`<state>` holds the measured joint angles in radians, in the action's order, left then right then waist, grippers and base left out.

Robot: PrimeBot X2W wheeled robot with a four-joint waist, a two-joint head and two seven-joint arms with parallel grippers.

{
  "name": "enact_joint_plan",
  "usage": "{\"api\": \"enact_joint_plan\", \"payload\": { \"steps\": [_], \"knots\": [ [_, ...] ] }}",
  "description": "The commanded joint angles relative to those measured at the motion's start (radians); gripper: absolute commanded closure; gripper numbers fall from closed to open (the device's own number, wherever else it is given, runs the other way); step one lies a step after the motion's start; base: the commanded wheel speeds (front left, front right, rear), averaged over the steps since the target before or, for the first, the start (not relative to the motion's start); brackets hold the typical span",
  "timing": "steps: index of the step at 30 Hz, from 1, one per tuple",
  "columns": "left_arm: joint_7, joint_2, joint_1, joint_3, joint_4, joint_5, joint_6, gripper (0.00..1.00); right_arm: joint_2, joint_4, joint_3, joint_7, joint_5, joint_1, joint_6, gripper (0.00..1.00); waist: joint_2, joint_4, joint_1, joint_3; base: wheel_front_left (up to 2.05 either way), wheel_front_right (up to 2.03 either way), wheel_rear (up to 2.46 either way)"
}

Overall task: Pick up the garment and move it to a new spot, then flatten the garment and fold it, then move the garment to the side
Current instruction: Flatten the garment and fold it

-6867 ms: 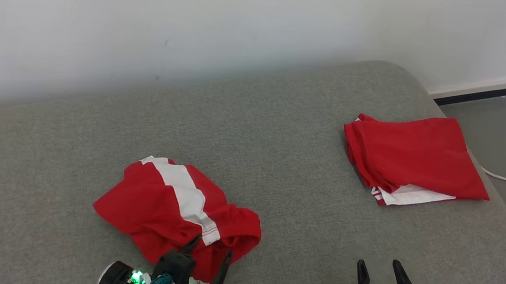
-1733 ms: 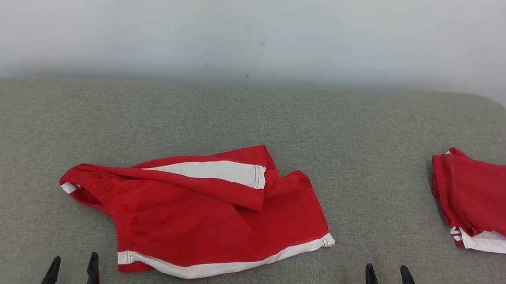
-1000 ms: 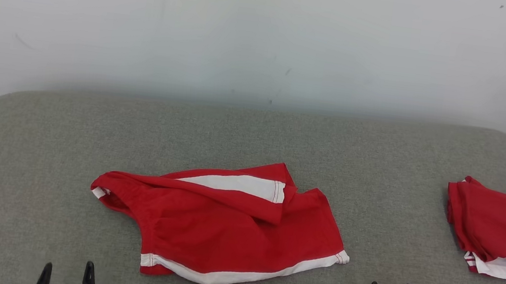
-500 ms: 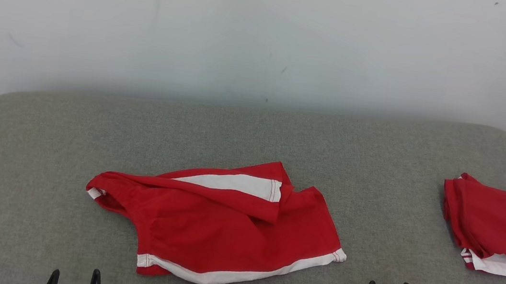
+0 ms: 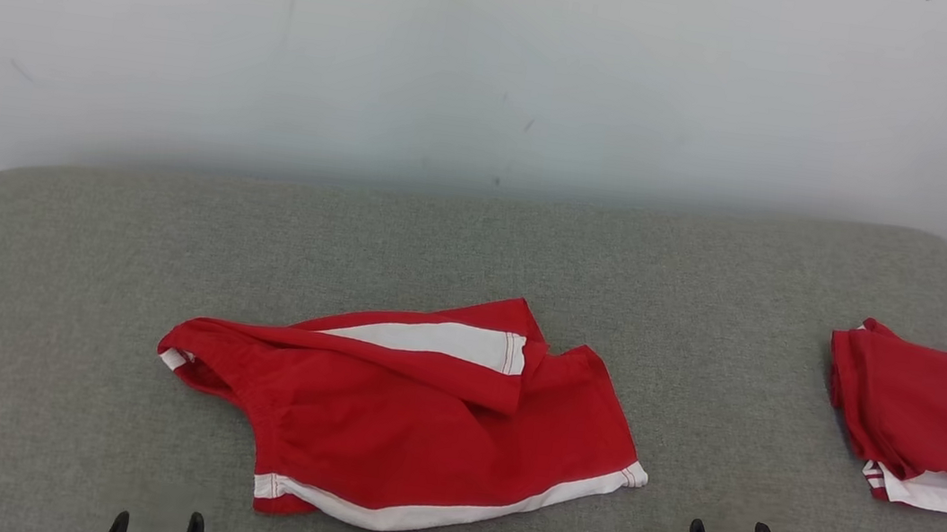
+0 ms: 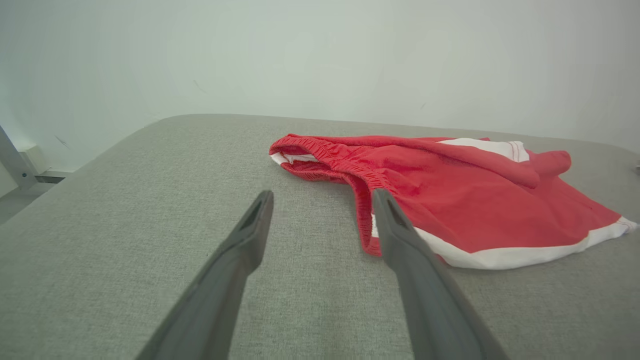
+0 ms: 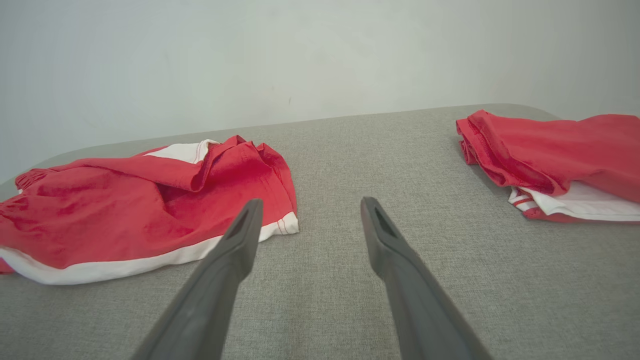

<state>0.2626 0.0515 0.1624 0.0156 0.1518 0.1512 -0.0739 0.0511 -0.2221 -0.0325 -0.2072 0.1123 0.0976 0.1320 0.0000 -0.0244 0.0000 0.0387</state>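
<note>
A grey cushion (image 5: 77, 254) carries the rumpled red shorts (image 5: 418, 422) at its middle, well apart from a folded red garment (image 5: 934, 413) at its right end. The left gripper (image 5: 157, 527) and right gripper (image 5: 728, 531) hover spread wide, empty.

Bright, even, diffuse light; soft faint shadows; sharp focus; wrist views slightly bowed at edges.

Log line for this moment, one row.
phase: pre-flatten | red shorts: rumpled on grey cushion, unheld | left gripper: jaws open, empty | right gripper: jaws open, empty | folded red garment: far right
</note>
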Motion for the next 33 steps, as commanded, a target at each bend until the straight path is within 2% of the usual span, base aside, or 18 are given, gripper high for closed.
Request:
{"api": "enact_joint_plan", "payload": {
  "steps": [1, 6, 11, 15, 20, 21, 22, 23, 24, 25, 26, 29, 31, 33],
  "knots": [
    [0.003, -0.002, -0.016, -0.006, 0.018, 0.009, -0.005, 0.0, -0.002, 0.002, 0.002, 0.007, -0.008, -0.008, -0.002, 0.0, 0.0, 0.002, 0.0, -0.002, 0.0, 0.0, 0.0],
    [-0.003, 0.004, -0.078, -0.049, 0.144, 0.019, -0.032, 0.0, -0.002, 0.006, 0.002, 0.024, -0.003, -0.019, -0.002, 0.0, 0.0, 0.009, 0.0, -0.008, 0.0, 0.0, 0.0],
    [-0.072, 0.027, -0.177, -0.102, 0.26, 0.045, -0.049, 0.0, -0.002, 0.011, 0.01, 0.027, 0.002, -0.02, -0.002, 0.0, 0.0, 0.011, 0.0, -0.017, 0.0, 0.0, 0.0],
    [-0.133, 0.056, -0.266, -0.15, 0.348, 0.073, -0.057, 0.0, -0.002, 0.006, 0.028, 0.024, 0.008, -0.031, -0.002, 0.0, 0.0, -0.002, 0.0, -0.028, 0.0, 0.0, 0.0],
    [-0.153, 0.085, -0.336, -0.202, 0.407, 0.136, -0.056, 0.0, -0.002, -0.012, 0.052, 0.036, -0.012, -0.063, -0.002, 0.0, 0.0, -0.03, 0.0, -0.043, 0.0, 0.0, 0.0],
    [-0.155, 0.092, -0.344, -0.214, 0.415, 0.143, -0.056, 0.19, -0.002, -0.016, 0.055, 0.038, -0.017, -0.073, -0.002, 0.0, 0.0, -0.034, 0.0, -0.046, 0.0, 0.0, 0.0],
    [-0.156, 0.101, -0.351, -0.224, 0.421, 0.156, -0.056, 0.31, -0.002, -0.019, 0.062, 0.039, -0.021, -0.086, -0.002, 0.0, 0.0, -0.037, 0.0, -0.05, 0.0, 0.0, 0.0],
    [-0.156, 0.107, -0.359, -0.236, 0.426, 0.168, -0.056, 0.57, -0.002, -0.023, 0.065, 0.041, -0.024, -0.097, -0.002, 0.0, 0.0, -0.04, 0.0, -0.053, 0.0, 0.0, 0.0],
    [-0.159, 0.114, -0.366, -0.244, 0.433, 0.18, -0.056, 0.69, -0.002, -0.027, 0.07, 0.043, -0.028, -0.106, -0.002, 0.0, 0.0, -0.041, 0.0, -0.056, 0.0, 0.0, 0.0],
    [-0.164, 0.118, -0.371, -0.252, 0.439, 0.189, -0.056, 0.95, -0.002, -0.031, 0.074, 0.044, -0.03, -0.115, -0.002, 0.0, 0.0, -0.042, 0.0, -0.058, 0.0, 0.0, 0.0],
    [-0.163, 0.124, -0.376, -0.258, 0.444, 0.192, -0.056, 1.0, -0.002, -0.034, 0.077, 0.044, -0.032, -0.123, -0.002, 0.0, 0.0, -0.042, 0.0, -0.061, 0.0, 0.0, 0.0],
    [-0.16, 0.133, -0.39, -0.274, 0.459, 0.21, -0.056, 1.0, -0.002, -0.052, 0.091, 0.047, -0.035, -0.145, -0.002, 0.0, 0.0, -0.038, 0.0, -0.07, 0.0, 0.0, 0.0],
    [-0.157, 0.139, -0.398, -0.285, 0.468, 0.22, -0.056, 0.96, -0.002, -0.066, 0.1, 0.052, -0.039, -0.165, -0.002, 0.0, 0.0, -0.034, 0.0, -0.076, 0.0, 0.0, 0.0],
    [-0.151, 0.143, -0.406, -0.295, 0.476, 0.23, -0.056, 1.0, -0.002, -0.087, 0.105, 0.066, -0.05, -0.191, -0.002, 0.0, 0.0, -0.032, 0.0, -0.082, 0.0, 0.0, 0.0]
  ]
}}
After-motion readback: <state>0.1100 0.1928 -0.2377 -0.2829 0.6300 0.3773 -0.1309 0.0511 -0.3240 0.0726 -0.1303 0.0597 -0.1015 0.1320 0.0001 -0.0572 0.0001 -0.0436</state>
